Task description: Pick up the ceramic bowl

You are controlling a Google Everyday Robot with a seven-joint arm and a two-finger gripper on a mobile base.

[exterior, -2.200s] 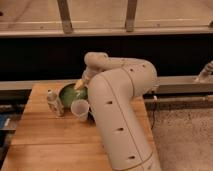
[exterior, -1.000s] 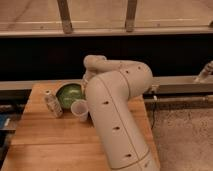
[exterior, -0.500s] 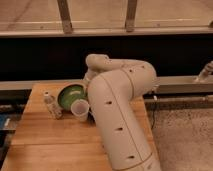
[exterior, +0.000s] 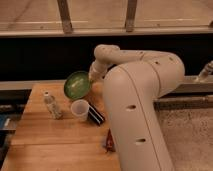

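Observation:
The ceramic bowl (exterior: 77, 84) is glossy green with pale marks inside. It is off the wooden table (exterior: 45, 145) and tilted, with its inside facing the camera, above the table's far edge. My gripper (exterior: 92, 78) is at the bowl's right rim and holds it there. The big white arm (exterior: 135, 95) reaches from the lower right and hides the table's right part. A translucent white cup (exterior: 80, 108) stands upright on the table just below the bowl.
A small clear bottle (exterior: 51, 105) stands left of the cup. A dark flat packet (exterior: 96, 116) lies right of the cup, beside the arm. A small reddish item (exterior: 107, 142) lies nearer the front. A dark panel and a metal rail (exterior: 30, 85) run behind the table.
The bowl lay flat on the table before; now it is raised and tipped up toward the camera, with the gripper at its right rim. The cup and the bottle have not moved.

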